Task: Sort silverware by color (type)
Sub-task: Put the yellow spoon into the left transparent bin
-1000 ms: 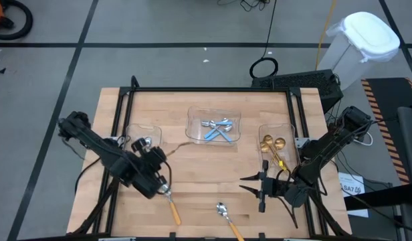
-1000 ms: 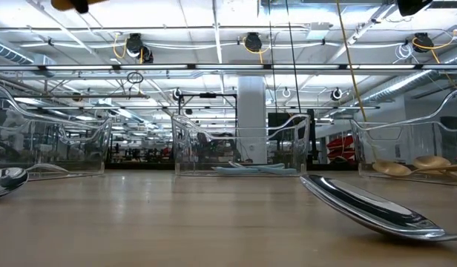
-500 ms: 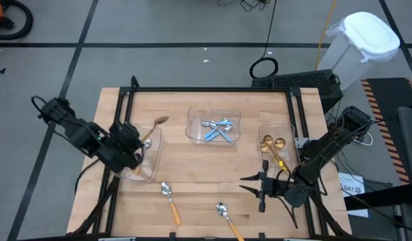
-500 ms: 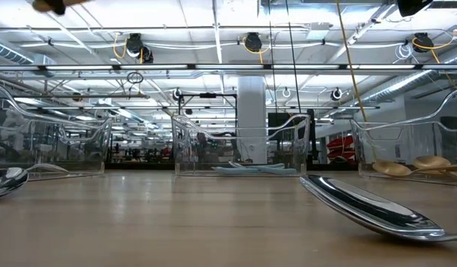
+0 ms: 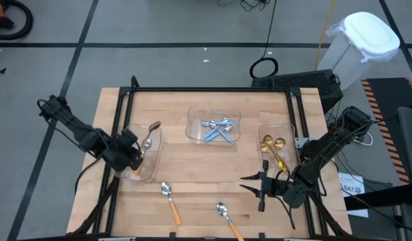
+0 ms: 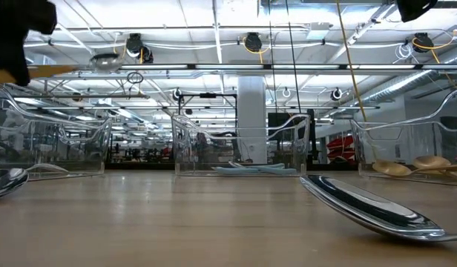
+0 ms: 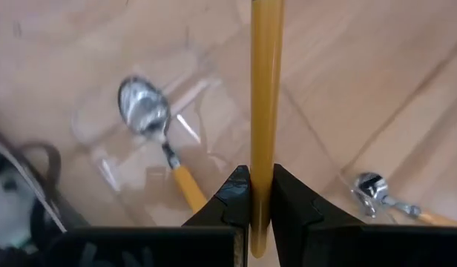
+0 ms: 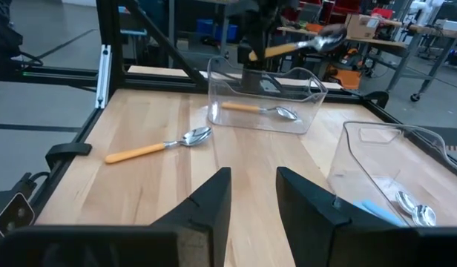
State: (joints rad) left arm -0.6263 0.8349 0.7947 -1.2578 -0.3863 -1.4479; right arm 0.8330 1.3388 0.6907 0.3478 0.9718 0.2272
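Observation:
My left gripper hovers over the clear left tray, shut on an orange-handled spoon whose silver bowl points toward the table's far side. One more orange-handled spoon lies in that tray. Two orange-handled spoons lie flat on the table near its front edge. Blue-handled spoons lie in the middle tray and gold ones in the right tray. My right gripper waits open at the front right, holding nothing. My left gripper pinches the spoon's orange handle between its two fingers, near the handle's free end, which pokes out just past them. The fingers come from above, slanting down, and lie across the handle. The spoon hangs clear above the tray, about level in the low view.
Three clear trays stand in a row: left, middle and right. A black frame borders the wooden table. Bare wood lies between the trays and the front spoons. The near spoon's bowl fills the low view's foreground.
My left gripper has carried the orange-handled spoon from near the table's front toward the left and far side, over the left tray, rolling its wrist and sinking, so the spoon has dropped into the low view. My right arm has kept still.

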